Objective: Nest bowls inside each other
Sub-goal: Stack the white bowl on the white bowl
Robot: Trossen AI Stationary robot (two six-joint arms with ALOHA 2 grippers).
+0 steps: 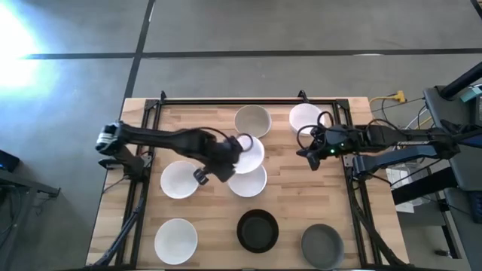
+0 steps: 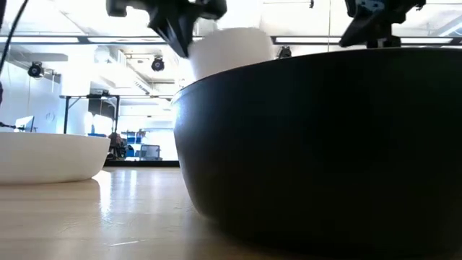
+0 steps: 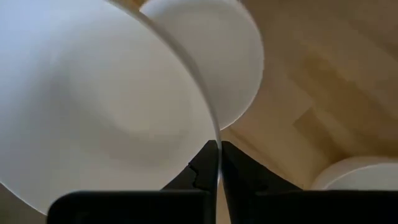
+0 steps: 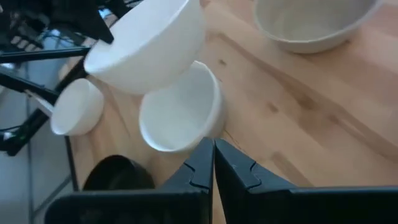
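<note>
Surroundings: wooden table [image 1: 294, 214] with black frame rails along its edges; cables and gear off the right side.
Bowls on table: beige-grey bowl [image 1: 252, 120] far centre, white bowl [image 1: 305, 117] far right, white bowl [image 1: 180, 180] mid-left, white bowl [image 1: 175, 240] near left, black bowl [image 1: 257, 230] near centre, dark grey bowl [image 1: 323, 245] near right. All upright, openings up.
Left gripper: [image 3: 219, 163] mid-table, fingers clamped on the rim of a lifted white bowl [image 1: 249, 154], one finger inside the wall, one outside.
Held bowl: off the table, tilted; its opening faces sideways toward the left wrist camera rather than straight up. In the right wrist view [image 4: 149, 46] it hangs over another white bowl [image 4: 180, 115].
Bowl below: white, upright on the wood [image 1: 248, 181], just beneath and nearer the front than the held one; the two overlap from above, contact cannot be told.
Right gripper: [image 4: 213, 163] above the right side of the table near the far-right white bowl, fingers pressed together, nothing between them.
Obstruction: black bowl fills most of the low view [image 2: 325, 144], hiding the table centre; only the held bowl's top [image 2: 231, 47] and the near-left white bowl [image 2: 50, 155] show past it.
</note>
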